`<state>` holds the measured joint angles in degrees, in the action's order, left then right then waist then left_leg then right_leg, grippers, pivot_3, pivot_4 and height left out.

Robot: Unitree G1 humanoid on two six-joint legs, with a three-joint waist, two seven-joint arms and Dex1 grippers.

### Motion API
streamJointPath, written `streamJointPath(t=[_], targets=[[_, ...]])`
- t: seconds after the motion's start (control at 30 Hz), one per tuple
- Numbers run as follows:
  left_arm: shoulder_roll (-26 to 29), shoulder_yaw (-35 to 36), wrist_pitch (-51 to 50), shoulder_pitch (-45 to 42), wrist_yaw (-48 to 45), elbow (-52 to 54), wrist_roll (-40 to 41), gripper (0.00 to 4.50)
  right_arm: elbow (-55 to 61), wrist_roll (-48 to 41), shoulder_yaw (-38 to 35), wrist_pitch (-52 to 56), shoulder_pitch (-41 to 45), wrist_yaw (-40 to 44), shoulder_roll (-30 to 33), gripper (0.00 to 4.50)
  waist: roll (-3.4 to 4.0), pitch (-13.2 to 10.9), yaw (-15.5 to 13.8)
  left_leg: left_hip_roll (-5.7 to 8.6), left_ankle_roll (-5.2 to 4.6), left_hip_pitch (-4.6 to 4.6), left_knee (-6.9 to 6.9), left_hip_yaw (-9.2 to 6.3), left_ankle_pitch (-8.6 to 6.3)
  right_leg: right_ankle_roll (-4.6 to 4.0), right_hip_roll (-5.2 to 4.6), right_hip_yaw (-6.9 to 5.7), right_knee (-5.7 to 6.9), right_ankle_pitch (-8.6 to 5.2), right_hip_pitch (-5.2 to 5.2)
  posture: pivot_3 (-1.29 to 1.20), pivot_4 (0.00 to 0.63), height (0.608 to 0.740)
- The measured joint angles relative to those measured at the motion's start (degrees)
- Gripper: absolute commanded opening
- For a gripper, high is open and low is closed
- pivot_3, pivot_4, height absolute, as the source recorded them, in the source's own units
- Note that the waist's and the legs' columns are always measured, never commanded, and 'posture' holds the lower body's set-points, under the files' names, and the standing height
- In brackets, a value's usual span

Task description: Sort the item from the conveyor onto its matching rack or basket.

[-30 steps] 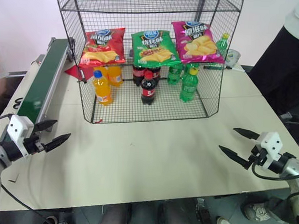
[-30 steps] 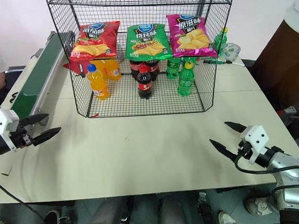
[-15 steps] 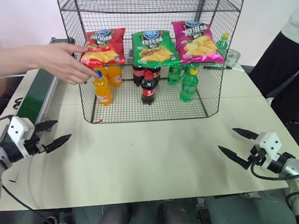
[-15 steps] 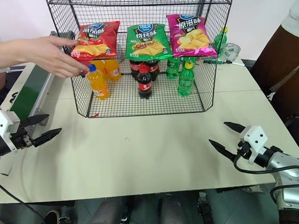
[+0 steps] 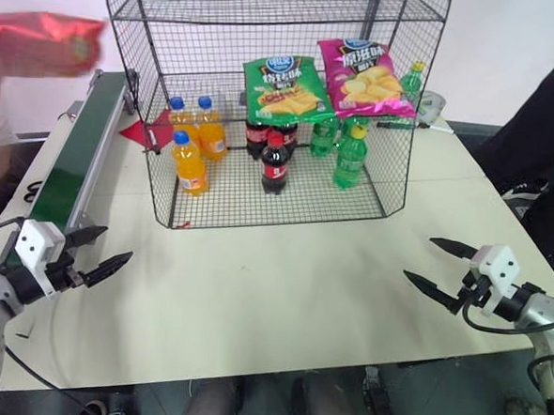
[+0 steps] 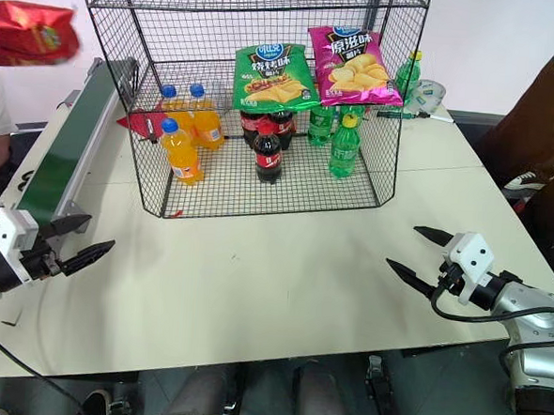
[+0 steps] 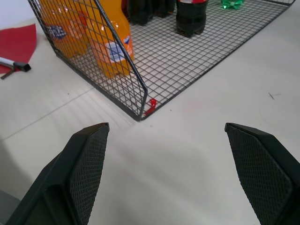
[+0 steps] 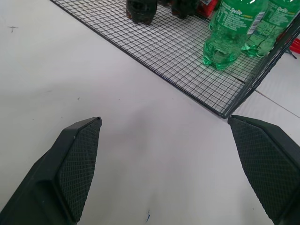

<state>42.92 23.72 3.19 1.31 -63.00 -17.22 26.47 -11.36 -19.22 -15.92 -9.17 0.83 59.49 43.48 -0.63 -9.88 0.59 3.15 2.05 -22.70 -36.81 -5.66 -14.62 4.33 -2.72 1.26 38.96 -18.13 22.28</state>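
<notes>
Green Sprite bottles (image 8: 229, 28) stand in the rack (image 5: 392, 168); both grippers' jaws gape wide, empty.

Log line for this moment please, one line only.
stage: waiting | red chip bag: held up above conveyor | rack: red slot empty | left gripper: open, idle | right gripper: open, idle

I see the rack (image 6: 265, 94) at the back of the bench (image 6: 273, 273), the conveyor (image 6: 69, 148) along its left, bottles (image 6: 266, 155) inside.
</notes>
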Motion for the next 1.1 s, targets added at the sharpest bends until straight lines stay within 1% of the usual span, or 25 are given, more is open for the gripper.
streamJointPath(t=[0.57, 0.73, 0.83, 0.9, 1.0, 1.1], targets=[[-1.3, 0.0, 0.3, 1.7, 3.3, 1.7, -0.2, 4.14, 0.2, 0.0, 2.8, 0.1, 2.6, -0.4, -1.6, 4.50, 0.02, 0.0, 0.0, 0.00, 0.00, 0.00, 0.00, 0.00, 0.00, 0.00, 0.00, 0.00, 0.00, 0.00, 0.00, 0.00, 0.150, 0.740], [-1.3, 0.0, 3.6, 2.4, 4.0, 1.7, -1.2, 4.14, 0.4, -1.1, 3.5, 1.8, 2.8, 0.7, -1.6, 4.50, 0.02, 0.0, 0.0, 0.00, 0.00, 0.00, 0.00, 0.00, 0.00, -0.01, 0.00, 0.00, 0.00, 0.00, 0.00, 0.00, 0.150, 0.740], [-1.9, 0.8, 8.0, 3.0, 6.2, 2.1, -2.8, 4.14, 1.2, -1.9, 3.5, 2.7, 2.7, 1.3, -1.6, 4.50, 0.02, 0.0, 0.0, 0.00, 0.00, 0.00, 0.00, 0.00, 0.00, -0.01, -0.01, 0.01, 0.00, 0.00, 0.01, 0.00, 0.150, 0.740], [-1.9, 1.5, 12.7, 5.0, 7.4, 3.0, -5.0, 4.14, 2.5, -2.5, 3.5, 3.7, 2.8, 1.2, -1.7, 4.50, 0.02, 0.0, 0.1, 0.00, 0.00, -0.02, 0.01, 0.01, 0.00, -0.01, -0.01, 0.03, -0.02, -0.01, 0.03, 0.00, 0.150, 0.740], [-2.0, 1.6, 23.3, 8.3, 9.7, 3.0, -11.0, 4.14, 4.4, -3.7, 3.6, 5.6, 2.7, 1.1, -2.0, 4.50, 0.03, 0.0, 0.0, 0.00, -0.01, -0.02, 0.07, 0.03, -0.01, -0.03, -0.01, 0.06, -0.09, -0.02, 0.04, 0.00, 0.150, 0.740], [-2.1, 2.9, 31.1, 9.8, 15.6, 1.4, -16.6, 4.14, 7.3, -4.3, 4.1, 6.9, 2.8, 1.0, -2.7, 4.50, 0.03, 0.0, -0.2, -0.01, -0.01, -0.02, 0.07, 0.03, -0.01, -0.11, -0.01, 0.04, -0.09, -0.06, 0.02, 0.00, 0.150, 0.740]])
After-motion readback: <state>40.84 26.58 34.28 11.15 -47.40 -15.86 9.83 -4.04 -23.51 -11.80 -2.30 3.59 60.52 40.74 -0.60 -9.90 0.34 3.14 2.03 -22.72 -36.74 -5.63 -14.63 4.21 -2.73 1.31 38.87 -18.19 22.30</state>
